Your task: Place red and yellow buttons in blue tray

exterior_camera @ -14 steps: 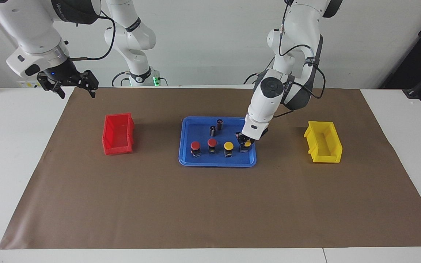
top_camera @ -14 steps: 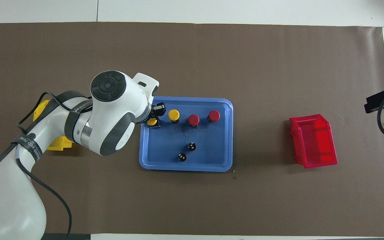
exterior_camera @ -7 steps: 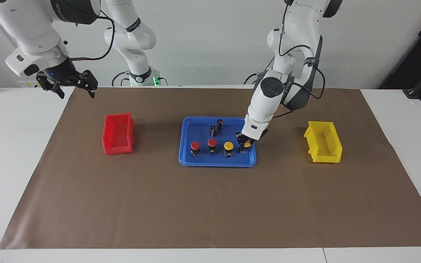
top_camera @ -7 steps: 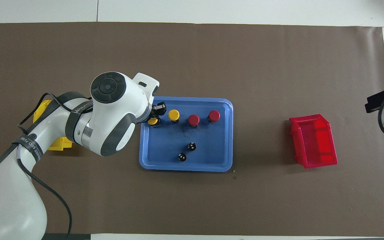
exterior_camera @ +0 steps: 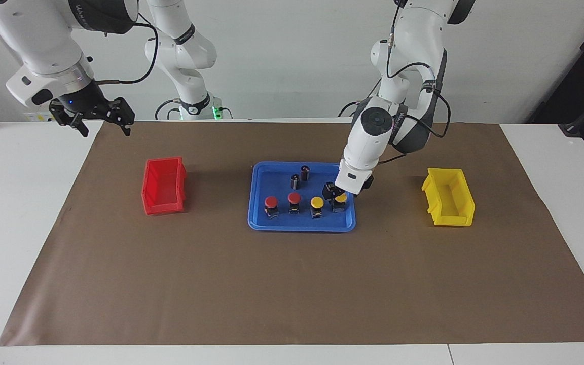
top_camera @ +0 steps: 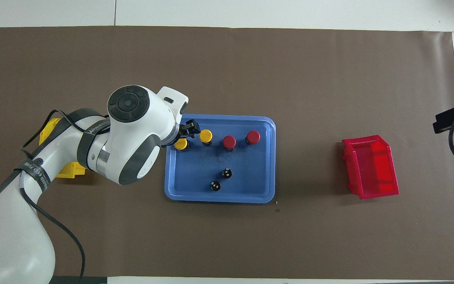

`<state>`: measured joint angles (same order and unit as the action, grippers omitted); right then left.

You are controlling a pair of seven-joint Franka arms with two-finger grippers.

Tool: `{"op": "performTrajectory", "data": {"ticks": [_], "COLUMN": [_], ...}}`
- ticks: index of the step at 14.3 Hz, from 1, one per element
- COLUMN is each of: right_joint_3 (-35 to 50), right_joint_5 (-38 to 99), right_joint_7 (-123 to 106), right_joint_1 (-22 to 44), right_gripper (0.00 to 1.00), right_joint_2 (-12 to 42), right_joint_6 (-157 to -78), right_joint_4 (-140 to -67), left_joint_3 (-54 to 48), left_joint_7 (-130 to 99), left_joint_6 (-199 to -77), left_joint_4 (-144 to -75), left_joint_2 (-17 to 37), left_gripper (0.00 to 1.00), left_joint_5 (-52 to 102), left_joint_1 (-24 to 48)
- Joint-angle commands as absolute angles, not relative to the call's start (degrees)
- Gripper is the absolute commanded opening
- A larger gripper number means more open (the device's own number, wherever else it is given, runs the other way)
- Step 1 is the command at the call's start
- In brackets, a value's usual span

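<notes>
Currently all four buttons sit inside the blue tray (exterior_camera: 302, 225), lined up in a row along its edge farther from the robots: two red buttons (exterior_camera: 270, 203) (exterior_camera: 294, 198) toward the right arm's end, then a yellow button (exterior_camera: 317, 203), then a second yellow button (exterior_camera: 341, 199) in the tray corner toward the left arm's end. Each stands upright on its black base. Two dark cylinders (exterior_camera: 305, 172) stand in the tray too, nearer to the robots than the row. The left gripper (exterior_camera: 337, 193) is down low directly over the corner yellow button; its fingers stand apart on either side of the cap and appear to have let go, with the button resting on the tray floor. Whether a fingertip touches the button cannot be told. The right gripper (exterior_camera: 100, 119) waits raised above the table at its own end, fingers spread wide, holding nothing. A red bin (exterior_camera: 163, 185) sits on the brown mat (exterior_camera: 292, 294) toward the right arm's end, a yellow bin (exterior_camera: 449, 197) toward the left arm's end, both well apart from the tray.
</notes>
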<state>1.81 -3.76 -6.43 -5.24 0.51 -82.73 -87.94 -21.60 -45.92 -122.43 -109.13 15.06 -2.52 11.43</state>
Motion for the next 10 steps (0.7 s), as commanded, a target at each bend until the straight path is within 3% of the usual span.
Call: {"op": "performTrajectory", "data": {"ticks": [1, 5, 10], "right_joint_3": [1.93, 1.93, 1.93], "right_joint_5": [-3.43, -3.43, -3.43], "right_joint_7": [-7.91, -8.0, -8.0], "right_joint_1": [-5.89, -5.89, -5.89], "right_gripper": [1.0, 1.0, 1.0], "right_joint_2": [-0.35, -0.35, -0.44], "right_joint_6": [-83.67, -83.41, -83.32], "right_joint_4": [-89.03, -89.03, -89.03], "left_joint_3": [-21.45, -16.02, -5.47], "left_joint_7": [-45.53, -33.96, -17.97], "left_joint_6": [-117.17, -112.25, -100.92], "left_joint_4": [-107.23, -106.96, -98.97], "left_joint_2": [13.54, 9.07, 6.26], "left_gripper": [1.0, 1.0, 1.0], "left_joint_5": [-4.92, -4.92, -4.14], "left_joint_1": [10.81, 9.49, 9.67]}}
